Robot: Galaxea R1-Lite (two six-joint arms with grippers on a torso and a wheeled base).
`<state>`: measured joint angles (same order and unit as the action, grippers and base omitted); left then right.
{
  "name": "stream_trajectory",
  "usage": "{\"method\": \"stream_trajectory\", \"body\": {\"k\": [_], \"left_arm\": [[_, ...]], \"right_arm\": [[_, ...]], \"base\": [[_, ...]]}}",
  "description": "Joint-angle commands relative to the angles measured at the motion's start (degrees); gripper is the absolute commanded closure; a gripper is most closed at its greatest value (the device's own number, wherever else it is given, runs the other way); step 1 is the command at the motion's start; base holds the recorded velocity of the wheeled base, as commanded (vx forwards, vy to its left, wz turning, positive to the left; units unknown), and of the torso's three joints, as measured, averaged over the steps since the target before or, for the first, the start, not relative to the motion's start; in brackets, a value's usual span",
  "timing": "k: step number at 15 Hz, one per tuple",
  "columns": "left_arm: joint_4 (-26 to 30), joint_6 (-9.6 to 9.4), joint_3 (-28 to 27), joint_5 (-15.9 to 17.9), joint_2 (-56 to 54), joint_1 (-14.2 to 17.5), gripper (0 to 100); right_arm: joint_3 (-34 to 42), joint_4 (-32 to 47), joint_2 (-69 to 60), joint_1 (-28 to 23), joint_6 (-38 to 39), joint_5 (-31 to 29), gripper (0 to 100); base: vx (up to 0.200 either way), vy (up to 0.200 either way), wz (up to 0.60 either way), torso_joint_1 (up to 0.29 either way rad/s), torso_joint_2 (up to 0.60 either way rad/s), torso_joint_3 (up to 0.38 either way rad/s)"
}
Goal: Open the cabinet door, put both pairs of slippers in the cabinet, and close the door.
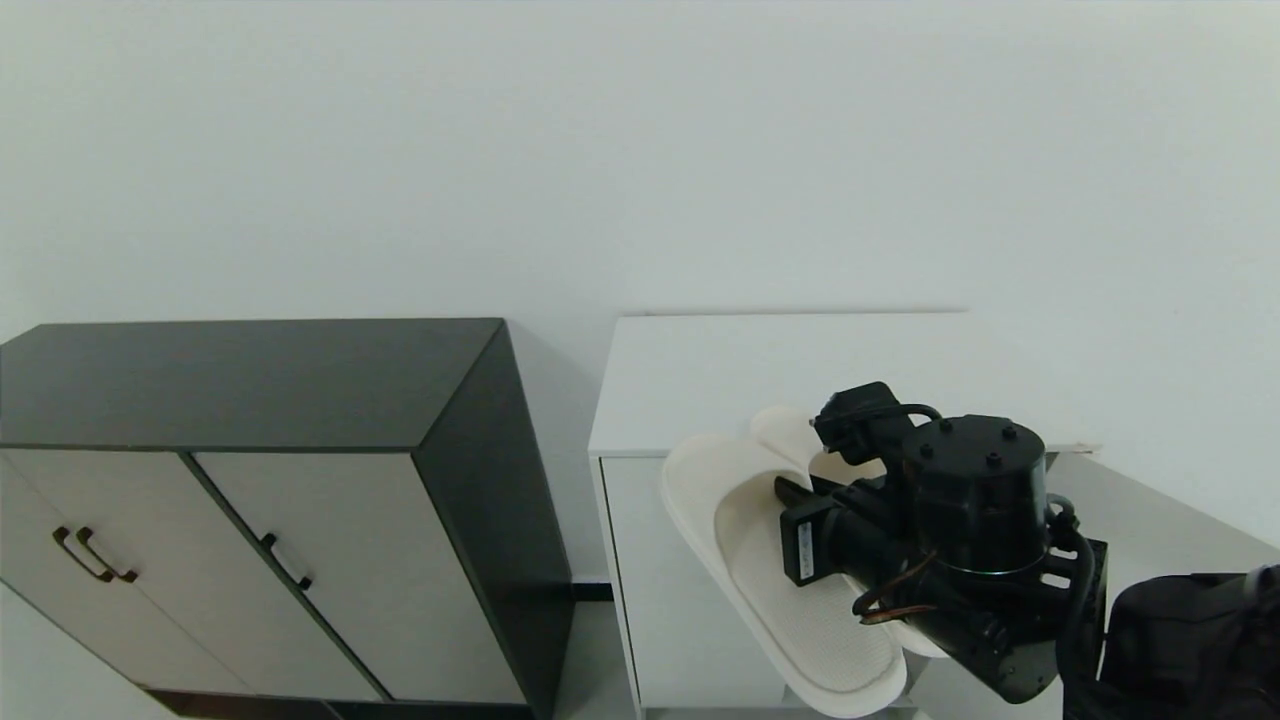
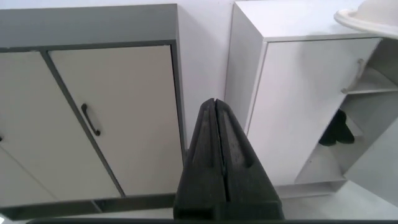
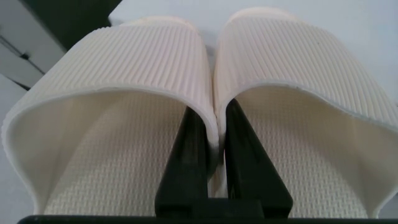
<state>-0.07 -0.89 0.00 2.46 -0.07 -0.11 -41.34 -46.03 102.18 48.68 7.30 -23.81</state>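
A pair of cream slippers (image 1: 800,600) hangs in front of the white cabinet (image 1: 700,370), just below its top edge. My right gripper (image 3: 214,149) is shut on them, pinching the two inner strap edges together. The cream slippers (image 3: 124,93) lie side by side with their toes pointing away from the wrist. The white cabinet (image 2: 298,106) has its right side open, with shelves showing inside. A dark pair of slippers (image 2: 339,127) rests on a lower shelf. My left gripper (image 2: 214,106) is shut on nothing, low down and facing the gap between the two cabinets.
A dark-topped cabinet (image 1: 250,380) with pale doors and dark handles stands to the left of the white one. The open white door (image 1: 1160,520) swings out at the right. A plain wall runs behind both cabinets.
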Motion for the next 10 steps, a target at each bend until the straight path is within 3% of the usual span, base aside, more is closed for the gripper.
{"method": "stream_trajectory", "body": {"k": [1, 2, 10], "left_arm": [[0.0, 0.01, 0.0, 0.0, 0.1, 0.0, 100], [0.0, 0.01, 0.0, 0.0, 0.1, 0.0, 100], [0.0, 0.1, 0.0, 0.0, 0.1, 0.0, 100]], "right_arm": [[0.1, 0.0, 0.1, 0.0, 0.1, 0.1, 100], [0.2, 0.0, 0.1, 0.0, 0.2, 0.2, 100], [0.3, 0.0, 0.1, -0.3, 0.2, 0.2, 100]], "base": [[-0.2, 0.0, 0.0, -0.002, 0.0, 0.002], [-0.2, 0.0, 0.0, 0.002, 0.0, 0.007], [0.0, 0.0, 0.0, 0.0, 0.0, 0.0]]}}
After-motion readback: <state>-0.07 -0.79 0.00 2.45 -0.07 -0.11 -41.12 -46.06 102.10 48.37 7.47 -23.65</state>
